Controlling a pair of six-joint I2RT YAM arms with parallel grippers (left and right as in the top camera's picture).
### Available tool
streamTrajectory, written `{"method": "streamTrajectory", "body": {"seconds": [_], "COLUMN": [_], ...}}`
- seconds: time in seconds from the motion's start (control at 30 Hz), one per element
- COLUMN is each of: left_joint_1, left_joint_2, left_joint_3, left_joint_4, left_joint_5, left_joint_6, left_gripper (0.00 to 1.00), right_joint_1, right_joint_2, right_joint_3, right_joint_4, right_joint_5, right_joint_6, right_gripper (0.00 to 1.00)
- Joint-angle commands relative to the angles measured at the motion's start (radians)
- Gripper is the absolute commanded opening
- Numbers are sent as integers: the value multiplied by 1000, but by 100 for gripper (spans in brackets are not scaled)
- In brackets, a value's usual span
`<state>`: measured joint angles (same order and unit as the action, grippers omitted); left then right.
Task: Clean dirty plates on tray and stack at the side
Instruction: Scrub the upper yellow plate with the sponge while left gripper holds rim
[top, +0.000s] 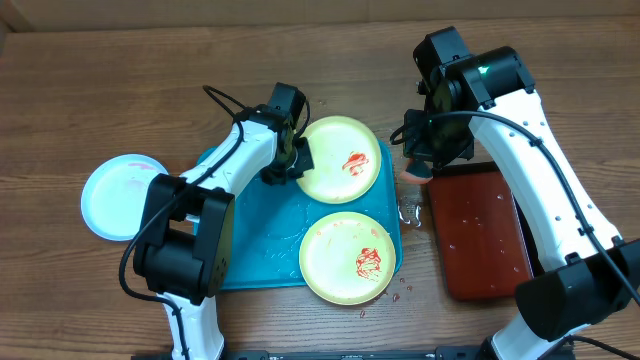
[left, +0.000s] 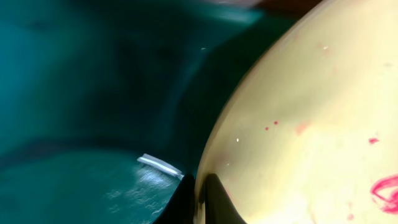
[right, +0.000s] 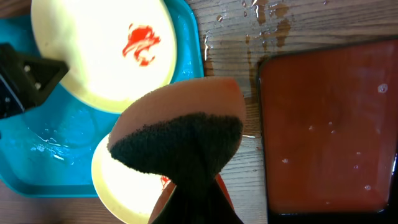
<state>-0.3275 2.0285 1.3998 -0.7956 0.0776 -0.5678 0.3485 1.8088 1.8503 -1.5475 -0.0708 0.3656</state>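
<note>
Two lime-green dirty plates with red smears lie on the turquoise tray (top: 250, 255): a far one (top: 340, 160) and a near one (top: 345, 257). My left gripper (top: 292, 160) is shut on the far plate's left rim. In the left wrist view its dark fingers (left: 214, 202) pinch the plate's edge (left: 311, 124) above the tray (left: 74, 93). My right gripper (top: 422, 160) hovers right of the far plate, shut on an orange sponge (right: 177, 137) with a dark scouring face. A white plate (top: 120, 195) rests on the table left of the tray.
A dark red-brown tray (top: 480, 230) with a black rim lies at the right, dotted with droplets. Water spots (right: 261, 18) mark the wood between the two trays. The near plate overhangs the turquoise tray's front right corner.
</note>
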Motion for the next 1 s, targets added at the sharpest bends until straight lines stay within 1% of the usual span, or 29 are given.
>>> {"method": "streamTrajectory", "body": {"seconds": [0.0,0.17,0.23,0.33,0.4,0.47,0.57,0.63,0.73,0.83,0.87,0.97], "left_joint_1": [4,36,61,98,125,136,137,136,137,139,139,139], "left_joint_2": [6,6,6,6,6,6,6,6,6,6,6,6], "left_joint_3": [-23,-23,-23,-23,-23,-23,-23,-23,-23,-23,-23,-23], "left_joint_4": [-114,-192,-207,-217,-197,-156,-79,-40,-19,-19,-22,-29], "left_joint_5": [-254,-307,-314,-310,-250,-172,-27,53,97,107,108,107], "left_joint_6": [75,55,29,19,55,117,211,247,248,259,276,276], "left_gripper": [4,4,4,4,4,4,4,4,4,4,4,4], "right_joint_1": [5,6,12,31,58,80,120,146,183,218,243,279], "right_joint_2": [-7,-6,-5,0,6,10,19,21,26,34,42,60], "right_joint_3": [0,0,0,-5,-26,-55,-109,-152,-205,-237,-267,-333], "right_joint_4": [-2,10,27,64,122,186,299,380,468,524,578,679], "right_joint_5": [-11,-45,-45,-50,-88,-135,-211,-251,-284,-320,-343,-370], "right_joint_6": [-29,-83,-110,-134,-161,-163,-159,-153,-117,-104,-104,-98], "right_gripper": [4,4,4,4,4,4,4,4,4,4,4,4]}}
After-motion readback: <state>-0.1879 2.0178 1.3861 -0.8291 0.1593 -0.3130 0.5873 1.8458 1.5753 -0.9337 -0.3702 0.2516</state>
